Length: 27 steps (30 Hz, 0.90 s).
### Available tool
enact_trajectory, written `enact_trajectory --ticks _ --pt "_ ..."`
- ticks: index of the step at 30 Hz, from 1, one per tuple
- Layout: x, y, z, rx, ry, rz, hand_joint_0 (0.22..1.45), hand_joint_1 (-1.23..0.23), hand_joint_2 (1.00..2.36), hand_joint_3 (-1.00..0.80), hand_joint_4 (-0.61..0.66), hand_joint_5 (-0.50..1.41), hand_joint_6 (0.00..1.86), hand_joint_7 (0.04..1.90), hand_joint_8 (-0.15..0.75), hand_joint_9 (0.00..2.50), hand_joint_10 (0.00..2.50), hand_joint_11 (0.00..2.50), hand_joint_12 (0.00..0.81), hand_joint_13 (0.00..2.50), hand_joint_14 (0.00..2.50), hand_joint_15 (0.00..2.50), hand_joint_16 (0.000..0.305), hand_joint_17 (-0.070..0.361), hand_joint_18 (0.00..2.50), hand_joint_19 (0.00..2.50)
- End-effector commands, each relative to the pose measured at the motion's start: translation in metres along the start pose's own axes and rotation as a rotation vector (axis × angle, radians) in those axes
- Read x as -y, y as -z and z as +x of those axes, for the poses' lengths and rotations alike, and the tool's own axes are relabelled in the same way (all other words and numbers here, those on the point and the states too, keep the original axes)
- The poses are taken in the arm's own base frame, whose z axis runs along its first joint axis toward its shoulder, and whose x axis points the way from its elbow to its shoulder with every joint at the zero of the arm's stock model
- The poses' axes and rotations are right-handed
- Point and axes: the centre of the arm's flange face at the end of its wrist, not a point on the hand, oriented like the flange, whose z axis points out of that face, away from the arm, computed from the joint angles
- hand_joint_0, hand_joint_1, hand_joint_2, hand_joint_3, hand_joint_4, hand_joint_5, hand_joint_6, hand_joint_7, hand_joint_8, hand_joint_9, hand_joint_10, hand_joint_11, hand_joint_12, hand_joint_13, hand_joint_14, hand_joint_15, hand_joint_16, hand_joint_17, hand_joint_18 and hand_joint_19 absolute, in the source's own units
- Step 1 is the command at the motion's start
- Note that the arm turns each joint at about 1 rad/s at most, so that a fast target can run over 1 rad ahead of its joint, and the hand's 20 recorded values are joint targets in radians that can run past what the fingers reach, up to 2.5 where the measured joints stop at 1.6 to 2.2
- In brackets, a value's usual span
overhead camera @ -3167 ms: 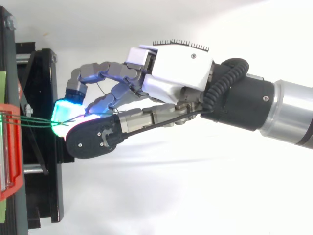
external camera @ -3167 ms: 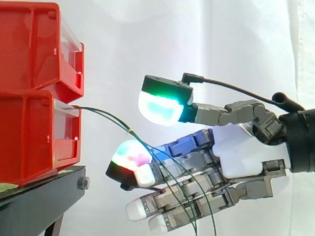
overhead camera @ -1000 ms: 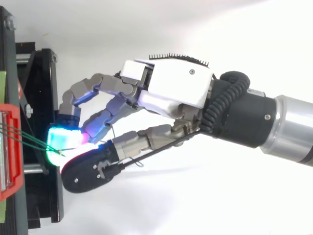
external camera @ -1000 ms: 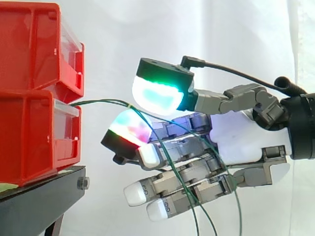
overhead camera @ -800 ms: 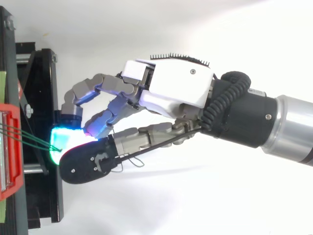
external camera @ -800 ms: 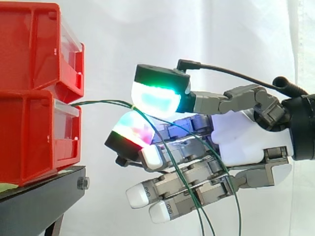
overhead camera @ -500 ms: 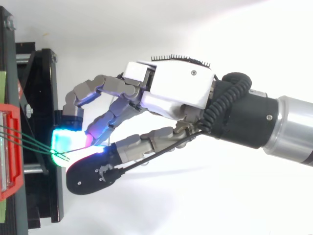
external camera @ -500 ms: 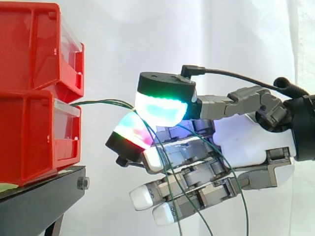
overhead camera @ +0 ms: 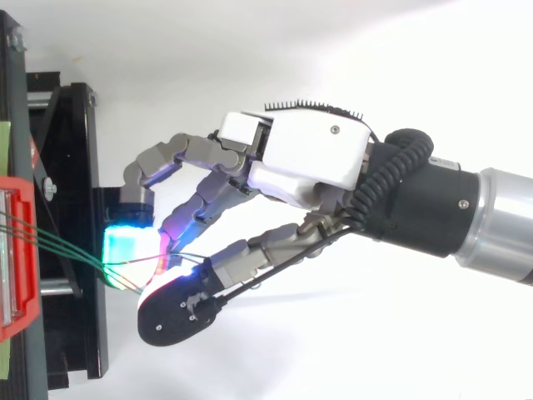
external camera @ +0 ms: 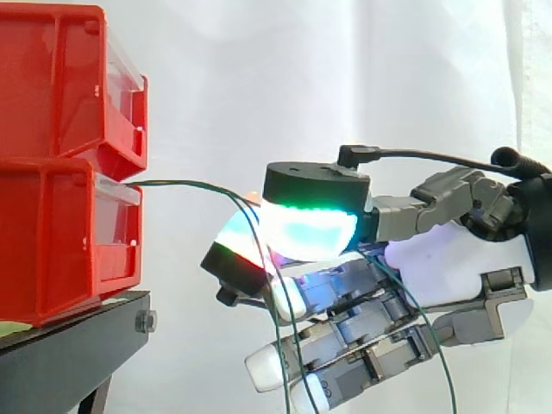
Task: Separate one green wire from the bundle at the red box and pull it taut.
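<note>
Thin green wires [external camera: 185, 184] leave the front of the lower red bin [external camera: 52, 241] and run nearly level to the right. In the top view the green wires [overhead camera: 67, 247] draw together from the bin's edge toward the glowing pads. My hand [external camera: 457, 259] comes in from the right, and its green-cyan thumb pad [external camera: 306, 231] is pressed down on a red-tinted finger pad [external camera: 240, 246]. A green wire passes between these pads. Behind the pinch, the wires hang slack over the lower fingers. From above, the hand [overhead camera: 308, 162] sits right of the stand.
A second red bin [external camera: 60, 78] is stacked on the lower one. Both rest on a black stand [external camera: 69, 354] at the left, whose frame [overhead camera: 71, 167] lies just left of the fingertips. A white curtain is behind.
The hand has drawn back to the right, away from the bins. The thumb has come down onto the finger pad over the wire. The wire stretch at the bin is longer and straighter.
</note>
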Motion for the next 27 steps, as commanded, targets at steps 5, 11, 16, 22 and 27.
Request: enact_trajectory --ticks 5,11,16,22,27 --pt "0.001 0.001 0.000 0.002 -0.003 0.011 0.58 -0.84 1.00 -0.50 0.06 -0.16 0.91 0.96 0.216 1.08 0.02 0.66 0.338 0.81 0.02 0.48 0.048 0.107 0.70 0.47" --pt "0.001 0.001 0.000 0.002 -0.008 0.011 0.54 -0.70 1.00 -0.50 0.07 -0.15 0.89 0.99 0.225 1.12 0.02 0.67 0.350 0.84 0.02 0.48 0.050 0.113 0.71 0.48" --pt "-0.002 0.001 0.000 0.001 -0.014 0.005 0.61 -0.74 1.01 -0.43 0.04 -0.15 0.89 1.04 0.223 1.12 0.02 0.68 0.344 0.84 0.02 0.50 0.048 0.109 0.70 0.49" --pt "-0.006 0.002 0.000 0.002 -0.007 0.019 0.65 -0.85 1.01 -0.32 -0.02 -0.17 0.91 1.03 0.222 1.08 0.02 0.68 0.340 0.84 0.02 0.49 0.048 0.109 0.71 0.48" --pt "-0.010 0.003 0.001 0.002 -0.001 0.031 0.71 -0.91 1.01 -0.40 -0.04 -0.18 0.92 0.98 0.219 1.06 0.02 0.69 0.342 0.84 0.02 0.49 0.048 0.109 0.72 0.47"
